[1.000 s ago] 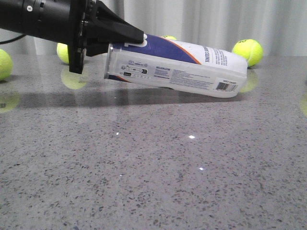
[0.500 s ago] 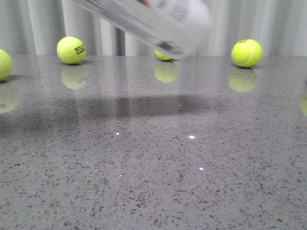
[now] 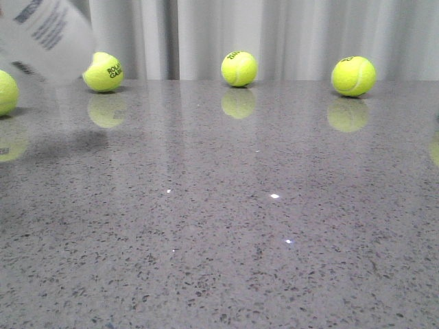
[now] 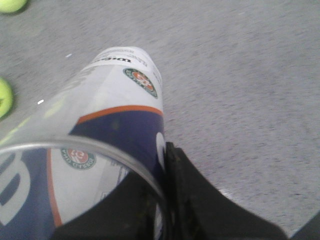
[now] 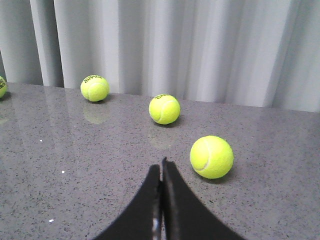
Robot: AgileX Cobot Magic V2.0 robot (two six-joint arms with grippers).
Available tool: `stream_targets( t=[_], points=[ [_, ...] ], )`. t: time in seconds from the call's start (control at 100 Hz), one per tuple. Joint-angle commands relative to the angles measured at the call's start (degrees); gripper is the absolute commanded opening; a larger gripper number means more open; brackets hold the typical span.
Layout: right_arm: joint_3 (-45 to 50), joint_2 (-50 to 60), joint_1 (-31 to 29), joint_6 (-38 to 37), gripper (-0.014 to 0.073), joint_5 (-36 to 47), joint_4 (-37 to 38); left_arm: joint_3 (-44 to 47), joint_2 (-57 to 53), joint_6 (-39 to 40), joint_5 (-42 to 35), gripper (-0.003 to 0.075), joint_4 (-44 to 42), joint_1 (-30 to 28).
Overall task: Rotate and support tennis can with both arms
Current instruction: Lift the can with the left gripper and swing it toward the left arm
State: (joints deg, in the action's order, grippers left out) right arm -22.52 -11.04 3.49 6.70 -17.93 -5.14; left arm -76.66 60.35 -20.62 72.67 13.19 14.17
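The tennis can (image 3: 44, 34) shows only as a blurred white end at the top left of the front view, lifted off the table. In the left wrist view the tennis can (image 4: 115, 115) fills the left and lower left, with white label, navy band and orange stripe, its open rim nearest the camera. My left gripper (image 4: 162, 165) is shut on the can's rim wall, one finger inside and one outside. My right gripper (image 5: 161, 167) is shut and empty, low over the table, apart from the can. Neither arm shows in the front view.
Yellow-green tennis balls lie along the back of the grey speckled table (image 3: 226, 226): at the left (image 3: 103, 71), the middle (image 3: 239, 68) and the right (image 3: 353, 75), with one at the left edge (image 3: 5, 92). A ball (image 5: 211, 157) lies close to my right gripper. Grey curtains hang behind.
The can has been lifted off the table and swung up and to the left, out of most of the front view. The left arm has left that view too.
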Motion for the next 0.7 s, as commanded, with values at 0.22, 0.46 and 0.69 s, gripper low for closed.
stream_targets(
  t=[0.22, 0.46, 0.69],
  points=[
    [-1.62, -0.43, -0.39, 0.12, -0.0068, 4.42, -0.12, -1.38, -0.59, 2.17, 0.42, -0.0021, -3.04, -0.09],
    [-1.62, -0.43, -0.39, 0.12, -0.0068, 4.42, -0.12, 4.75, -0.59, 2.17, 0.42, -0.0021, -4.09, -0.09],
    [-1.62, -0.43, -0.39, 0.12, -0.0068, 4.42, -0.12, 6.72, -0.56, 2.17, 0.42, -0.0020, -5.58, -0.09]
  ],
)
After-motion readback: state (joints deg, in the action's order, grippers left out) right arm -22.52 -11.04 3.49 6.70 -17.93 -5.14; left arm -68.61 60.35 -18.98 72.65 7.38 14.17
